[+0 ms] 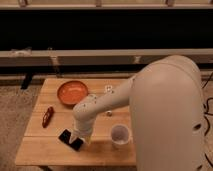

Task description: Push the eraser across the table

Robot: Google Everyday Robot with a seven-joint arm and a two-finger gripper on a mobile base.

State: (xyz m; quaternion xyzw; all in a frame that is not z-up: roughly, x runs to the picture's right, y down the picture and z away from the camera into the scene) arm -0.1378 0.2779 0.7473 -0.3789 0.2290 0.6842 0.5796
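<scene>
The eraser [66, 137] is a flat black slab lying near the front left of the light wooden table [50, 152]. My gripper [81, 139] hangs from the white arm [107, 102] and is down at the eraser's right end, over or touching it. A finger hides part of the eraser's middle and the contact itself.
An orange bowl [72, 92] sits at the back left. A slim red object [47, 116] lies by the left edge. A white cup [120, 135] stands just right of my gripper. One small pale bit lies behind the arm, one in front of it. My white body [170, 115] covers the table's right side.
</scene>
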